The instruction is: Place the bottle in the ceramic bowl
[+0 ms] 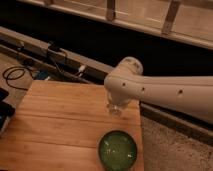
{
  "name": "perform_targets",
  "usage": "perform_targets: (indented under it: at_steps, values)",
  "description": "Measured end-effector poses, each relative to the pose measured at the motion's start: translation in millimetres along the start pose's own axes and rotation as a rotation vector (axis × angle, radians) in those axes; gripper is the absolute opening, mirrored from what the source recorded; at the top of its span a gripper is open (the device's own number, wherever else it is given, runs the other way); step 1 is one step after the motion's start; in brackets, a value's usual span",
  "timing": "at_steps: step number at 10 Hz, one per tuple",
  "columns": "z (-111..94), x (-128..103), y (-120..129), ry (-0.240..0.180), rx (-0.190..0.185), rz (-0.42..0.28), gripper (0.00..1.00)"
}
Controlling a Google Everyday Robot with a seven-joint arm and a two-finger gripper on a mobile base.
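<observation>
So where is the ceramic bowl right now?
In the camera view, the ceramic bowl sits at the wooden table's near edge, right of centre. The gripper hangs over the table just beyond it.

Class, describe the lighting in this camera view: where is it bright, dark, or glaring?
Camera view: warm, dim light on the wooden table; a near-black band behind it; soft glare on the rim of the round glossy dark-green glazed bowl; the white robot arm is brightest, its hand hanging over the table beyond the bowl.

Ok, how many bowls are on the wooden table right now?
1: the green ceramic bowl sits near the wooden table's front right corner, with the gripper hanging over the table just behind it. No other seems hidden.
</observation>
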Motion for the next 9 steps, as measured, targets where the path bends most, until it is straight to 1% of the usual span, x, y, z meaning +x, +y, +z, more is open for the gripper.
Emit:
perform_targets:
  at_steps: [1, 2, 6, 7, 8, 9]
  values:
    - [-6.2, 9.4, -2.7, -0.032, -0.007, 0.020, 0.00]
    - [-7.8, 11.8, -3.2, -0.039, -0.009, 0.025, 0.00]
    - [-7.2, 11.9, -2.2, -0.038, -0.009, 0.023, 0.00]
    - [-5.3, 11.7, -1.5, -0.030, -0.017, 0.034, 0.00]
    - [-0.3, 11.8, -8.9, -0.018, -0.022, 0.060, 0.00]
    - [3.2, 15.9, -22.0, -0.007, -0.023, 0.089, 0.00]
